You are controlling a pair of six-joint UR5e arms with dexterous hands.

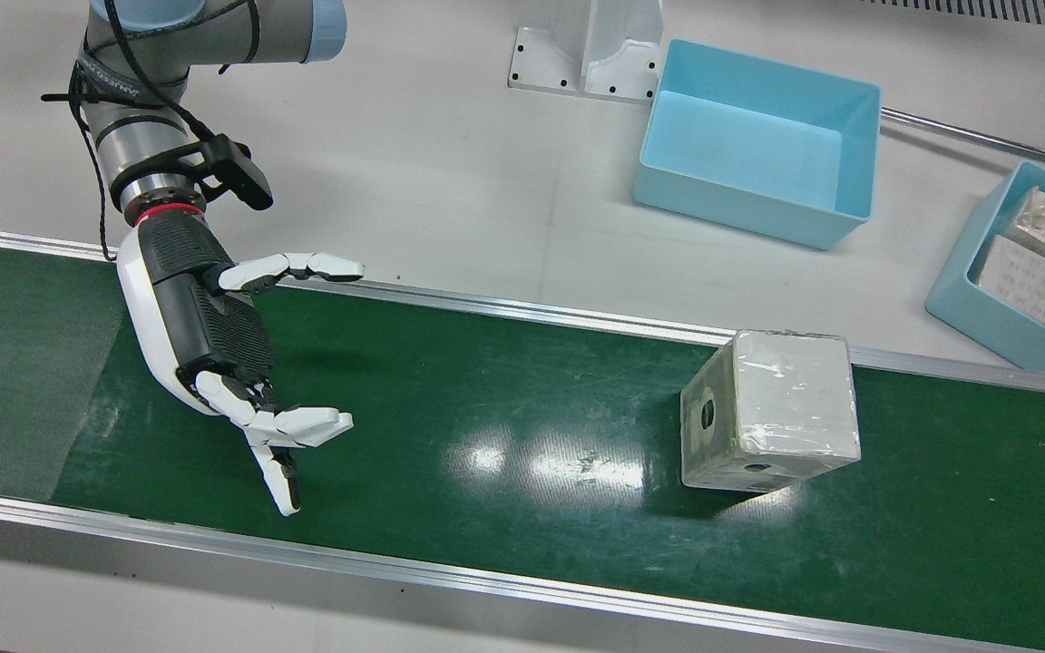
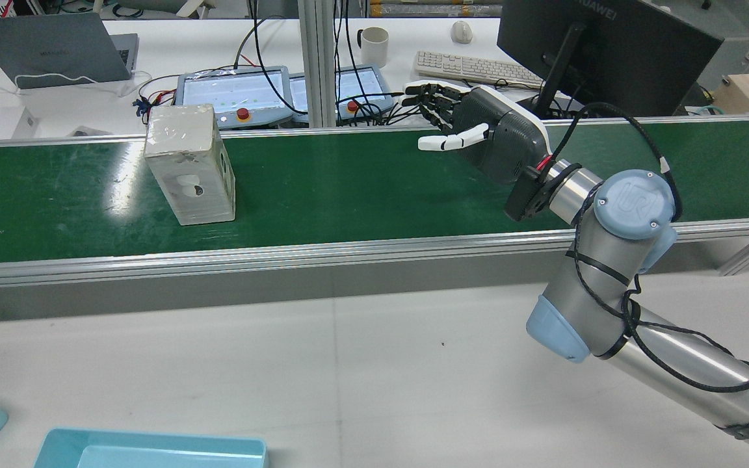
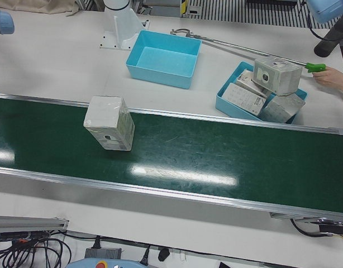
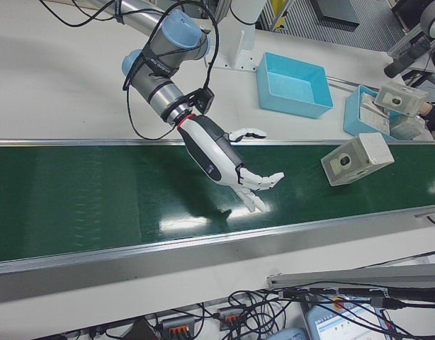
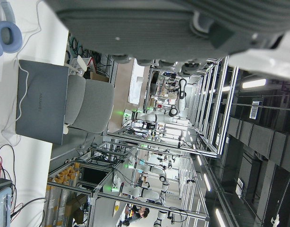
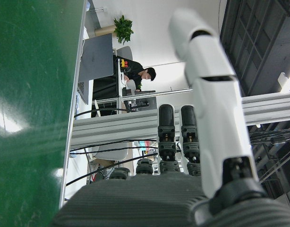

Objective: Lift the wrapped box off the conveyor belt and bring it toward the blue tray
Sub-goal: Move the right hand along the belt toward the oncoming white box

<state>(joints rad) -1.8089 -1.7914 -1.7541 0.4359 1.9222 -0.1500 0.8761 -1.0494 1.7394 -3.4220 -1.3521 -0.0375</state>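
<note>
Wrapped box on belt, your right hand spread and empty

Your right hand (image 1: pixel 214 336) hovers well apart from the wrapped box (image 1: pixel 772 410) on the conveyor belt (image 1: pixel 504 426). The blue tray (image 1: pixel 758 141) is empty; the neighbouring tray (image 3: pixel 224 103) holds boxes. Left hand is empty; whether it's open can't be told.

In the front view, the wrapped box (image 1: pixel 772 408) stands on the conveyor belt (image 1: pixel 486 435), at 3 o'clock from the right hand (image 1: pixel 232 363) and well apart from it. The tray (image 1: pixel 758 177) sits on the table (image 1: pixel 441 163) behind the belt, at 12 o'clock from the box; a second tray (image 1: pixel 985 308) of boxes lies at 2 o'clock.
</note>
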